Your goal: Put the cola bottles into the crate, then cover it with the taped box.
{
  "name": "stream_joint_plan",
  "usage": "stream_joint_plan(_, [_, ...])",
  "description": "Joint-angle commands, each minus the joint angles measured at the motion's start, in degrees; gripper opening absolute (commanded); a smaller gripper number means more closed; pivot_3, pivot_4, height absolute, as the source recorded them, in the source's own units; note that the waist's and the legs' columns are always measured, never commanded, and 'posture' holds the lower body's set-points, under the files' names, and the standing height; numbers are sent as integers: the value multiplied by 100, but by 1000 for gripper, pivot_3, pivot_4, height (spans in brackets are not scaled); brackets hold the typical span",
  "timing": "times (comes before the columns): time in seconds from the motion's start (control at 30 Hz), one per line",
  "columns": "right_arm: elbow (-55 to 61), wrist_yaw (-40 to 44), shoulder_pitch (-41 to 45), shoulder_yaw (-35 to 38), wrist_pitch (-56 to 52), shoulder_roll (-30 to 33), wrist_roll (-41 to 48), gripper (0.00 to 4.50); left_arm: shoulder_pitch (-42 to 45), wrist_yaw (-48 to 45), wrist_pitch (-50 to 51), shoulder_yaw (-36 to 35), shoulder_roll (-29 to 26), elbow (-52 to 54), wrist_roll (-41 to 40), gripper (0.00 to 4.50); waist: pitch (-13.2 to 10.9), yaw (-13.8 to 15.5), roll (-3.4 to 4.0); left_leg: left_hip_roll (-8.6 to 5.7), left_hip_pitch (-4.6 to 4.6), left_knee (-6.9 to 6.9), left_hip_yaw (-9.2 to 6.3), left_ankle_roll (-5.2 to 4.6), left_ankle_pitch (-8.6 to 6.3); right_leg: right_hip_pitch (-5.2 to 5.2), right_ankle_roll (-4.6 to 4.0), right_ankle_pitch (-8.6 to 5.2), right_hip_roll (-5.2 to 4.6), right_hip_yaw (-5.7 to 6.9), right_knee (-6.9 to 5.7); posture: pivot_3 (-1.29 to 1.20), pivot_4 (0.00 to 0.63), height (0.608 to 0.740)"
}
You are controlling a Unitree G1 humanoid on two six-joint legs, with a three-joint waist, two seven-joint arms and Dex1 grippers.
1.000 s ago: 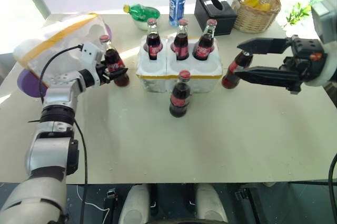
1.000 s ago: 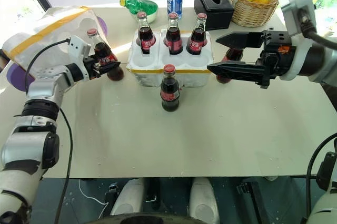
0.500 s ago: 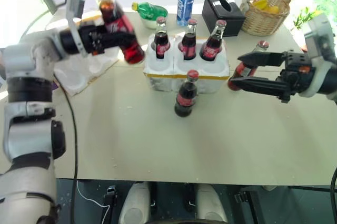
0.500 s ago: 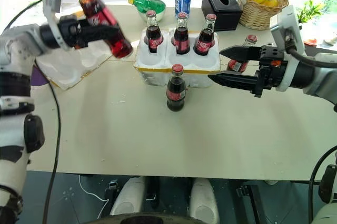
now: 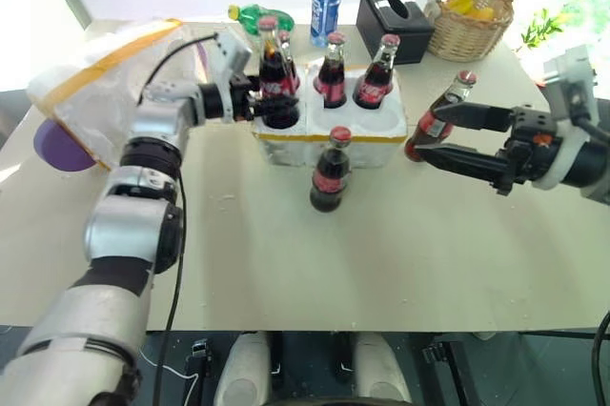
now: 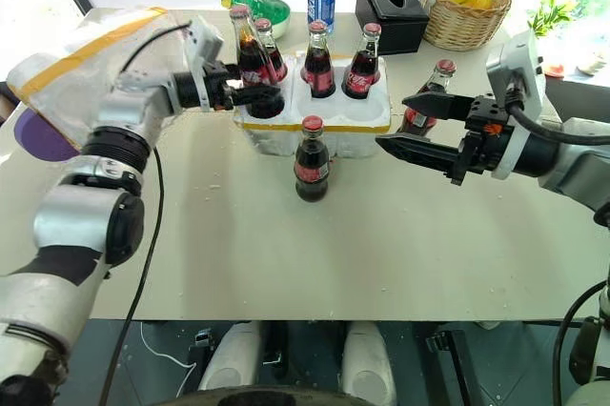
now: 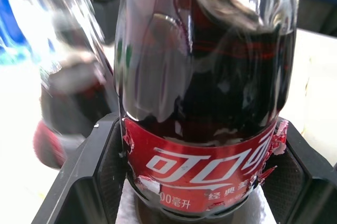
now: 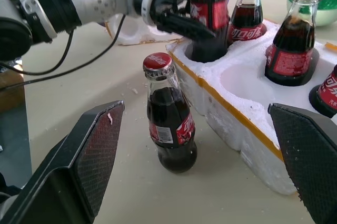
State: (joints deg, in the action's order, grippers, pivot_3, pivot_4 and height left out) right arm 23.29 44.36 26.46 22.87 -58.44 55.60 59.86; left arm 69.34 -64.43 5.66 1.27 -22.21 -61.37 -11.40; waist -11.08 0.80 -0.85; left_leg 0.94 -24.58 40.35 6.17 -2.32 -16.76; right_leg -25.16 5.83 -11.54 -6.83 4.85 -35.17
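Swung across from the left, the left gripper [image 5: 250, 101] pinches a cola bottle [image 5: 274, 77] over the crate [image 5: 329, 131]; right gripper [image 5: 434, 135] is spread wide.

Silver-grey arms, black jaws, black cables

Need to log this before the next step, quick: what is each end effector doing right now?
Left end effector: closed on a cola bottle at the crate's front-left well.
Right end effector: open, holding nothing.
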Motion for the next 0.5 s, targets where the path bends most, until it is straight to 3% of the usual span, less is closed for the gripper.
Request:
stream_joint_plan(0.03, [17, -54, 55, 40, 154, -72, 42, 4500, 34, 161, -219, -182, 31, 153, 9, 2805, 0, 2, 0, 0, -2, 0, 0, 0, 0, -2, 0, 0, 0, 0, -1, 0, 150, 740])
stream_joint_plan(0.1, [-19, -68, 93, -45, 175, -117, 3, 4500, -61, 156, -197, -161, 26, 164, 59, 2805, 0, 8, 0, 0, -2, 0, -2, 0, 0, -2, 0, 0, 0, 1, -1, 0, 150, 740])
stream_joint_plan(0.17, [-14, -10, 57, -216, 280, -121, -158, 4500, -197, 50, -140, -138, -36, 276, 78, 3828, 0, -1, 0, 0, -2, 1, -2, -1, 0, 0, 0, 0, 0, 0, 1, 0, 150, 740])
stream_joint_plan(0.23, [4, 36, -11, -394, 422, -132, -346, 4500, -338, -93, -52, -134, -140, 496, 62, 4453, 1, -7, 1, 0, -1, 3, -2, -2, -1, 0, 0, 0, -1, 0, 1, 0, 150, 740])
stream_joint_plan(0.43, [79, 117, -255, -852, 838, -125, -979, 4500, -750, -433, 649, -307, -699, 1642, -214, 4453, 1, -39, 2, 2, 3, 3, -1, -2, -1, -2, -1, 0, 1, 0, -2, 0, 150, 740])
stream_joint_plan(0.5, [124, 67, -380, -990, 907, -241, -1092, 4500, -1030, -723, 1471, -473, -1130, 2593, -611, 4453, 1, -35, 2, 3, 2, 3, -1, -1, -1, -2, 0, 0, 2, 0, -4, 0, 150, 740])
